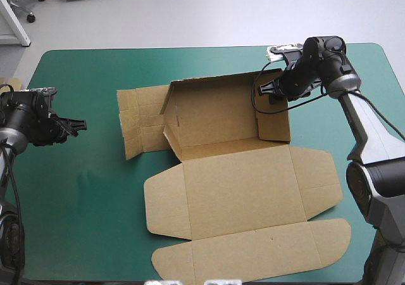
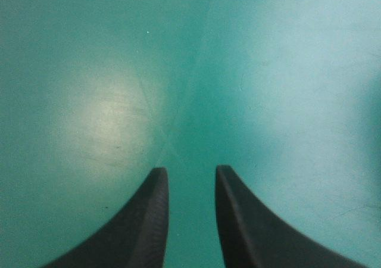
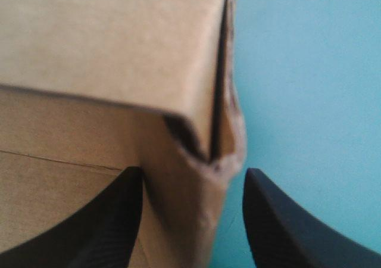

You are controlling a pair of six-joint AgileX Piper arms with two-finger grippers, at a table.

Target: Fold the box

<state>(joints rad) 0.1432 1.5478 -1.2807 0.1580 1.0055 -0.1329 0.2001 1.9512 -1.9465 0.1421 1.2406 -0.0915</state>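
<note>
The brown box (image 1: 240,190) lies in the middle of the teal-green table, its wide lid panels flat toward the near edge. At the far half, a back wall (image 1: 215,79) and the right wall (image 1: 275,117) stand raised, while the left side flaps (image 1: 142,120) lie flat. My right gripper (image 1: 269,90) is at the far right corner, open. In the right wrist view its fingers (image 3: 193,173) straddle the corner of the box wall (image 3: 107,47), one inside and one outside. My left gripper (image 1: 81,125) hovers open over bare cover near the table's left edge, well apart from the box (image 2: 190,171).
An edge of more brown board (image 1: 9,82) shows at the table's left edge. Bare teal-green cover (image 1: 82,190) stretches between my left gripper and the box, and along the far edge.
</note>
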